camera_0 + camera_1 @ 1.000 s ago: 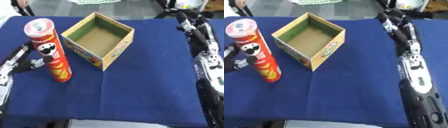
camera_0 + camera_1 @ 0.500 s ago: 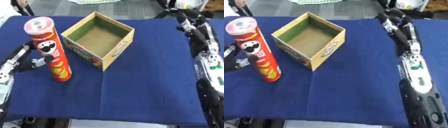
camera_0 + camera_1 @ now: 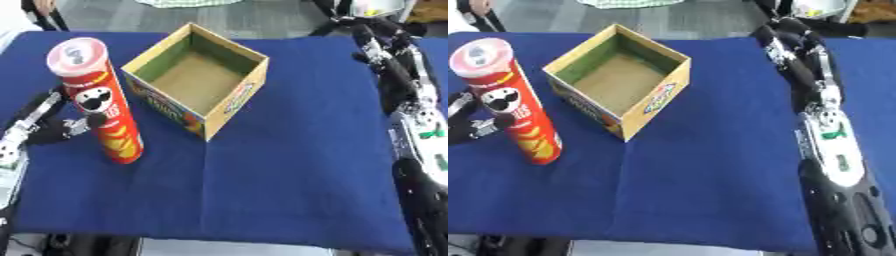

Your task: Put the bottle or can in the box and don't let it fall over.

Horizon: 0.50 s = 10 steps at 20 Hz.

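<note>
While nothing yet sits inside the open cardboard box (image 3: pixel 197 82) at upper centre, stands upright on the blue cloth (image 3: pixel 289 175) at left: a tall red chip can (image 3: pixel 96 100), just beside the box. Left hand (image 3: pixel 52 127) at the left edge, fingers partly curled beside the can's lower half, contact unclear. Right hand (image 3: pixel 785 37) idle at upper right, finger state impossible to tell; lifting and placing all remain.

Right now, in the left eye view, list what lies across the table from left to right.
Left hand → red chip can, upright → open cardboard box → bare blue tablecloth → right arm along the right edge.
</note>
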Each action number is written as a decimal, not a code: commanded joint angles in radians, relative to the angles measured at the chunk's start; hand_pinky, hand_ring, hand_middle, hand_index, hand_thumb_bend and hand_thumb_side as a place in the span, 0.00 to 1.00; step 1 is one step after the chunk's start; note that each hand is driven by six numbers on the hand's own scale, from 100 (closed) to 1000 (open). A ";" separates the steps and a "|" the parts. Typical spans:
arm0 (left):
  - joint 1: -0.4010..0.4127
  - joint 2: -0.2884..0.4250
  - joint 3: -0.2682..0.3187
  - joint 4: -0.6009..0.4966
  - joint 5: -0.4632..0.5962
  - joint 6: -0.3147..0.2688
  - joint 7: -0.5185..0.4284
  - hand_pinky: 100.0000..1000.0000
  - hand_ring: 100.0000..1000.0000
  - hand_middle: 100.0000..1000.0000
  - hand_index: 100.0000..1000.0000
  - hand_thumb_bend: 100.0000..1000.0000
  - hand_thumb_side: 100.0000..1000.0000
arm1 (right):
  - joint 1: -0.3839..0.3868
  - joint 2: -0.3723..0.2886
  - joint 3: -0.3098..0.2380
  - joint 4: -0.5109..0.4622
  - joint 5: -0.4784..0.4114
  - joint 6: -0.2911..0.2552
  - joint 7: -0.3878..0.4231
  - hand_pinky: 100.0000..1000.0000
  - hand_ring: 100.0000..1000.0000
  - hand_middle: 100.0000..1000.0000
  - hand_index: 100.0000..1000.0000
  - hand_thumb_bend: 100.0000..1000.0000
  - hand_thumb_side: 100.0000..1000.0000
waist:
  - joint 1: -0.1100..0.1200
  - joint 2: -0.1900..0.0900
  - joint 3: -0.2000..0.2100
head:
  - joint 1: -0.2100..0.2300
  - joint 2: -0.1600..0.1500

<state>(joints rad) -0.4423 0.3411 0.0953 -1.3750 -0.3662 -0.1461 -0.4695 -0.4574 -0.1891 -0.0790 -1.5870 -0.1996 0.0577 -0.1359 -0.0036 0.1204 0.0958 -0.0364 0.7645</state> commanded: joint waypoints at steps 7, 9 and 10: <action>-0.021 0.011 -0.004 -0.012 -0.025 -0.008 -0.011 1.00 0.85 0.68 0.93 0.72 0.62 | -0.012 -0.009 -0.001 -0.006 -0.011 -0.003 0.001 0.73 0.95 1.00 0.79 0.62 0.30 | 0.002 -0.008 -0.001 | 0.004 0.006; -0.022 0.009 -0.006 -0.013 -0.028 -0.011 -0.010 1.00 0.85 0.68 0.92 0.72 0.61 | -0.012 -0.009 -0.001 -0.006 -0.012 -0.003 0.001 0.73 0.95 1.00 0.79 0.62 0.30 | 0.002 -0.008 -0.001 | 0.004 0.006; -0.022 0.009 -0.007 -0.013 -0.028 -0.012 -0.012 1.00 0.85 0.68 0.92 0.73 0.62 | -0.012 -0.009 -0.002 -0.006 -0.012 -0.003 0.001 0.74 0.95 1.00 0.79 0.62 0.30 | 0.002 -0.008 -0.002 | 0.004 0.006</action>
<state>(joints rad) -0.4448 0.3408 0.0892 -1.3749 -0.3891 -0.1543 -0.4803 -0.4573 -0.1890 -0.0790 -1.5820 -0.2032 0.0575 -0.1361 -0.0035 0.1205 0.0950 -0.0361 0.7645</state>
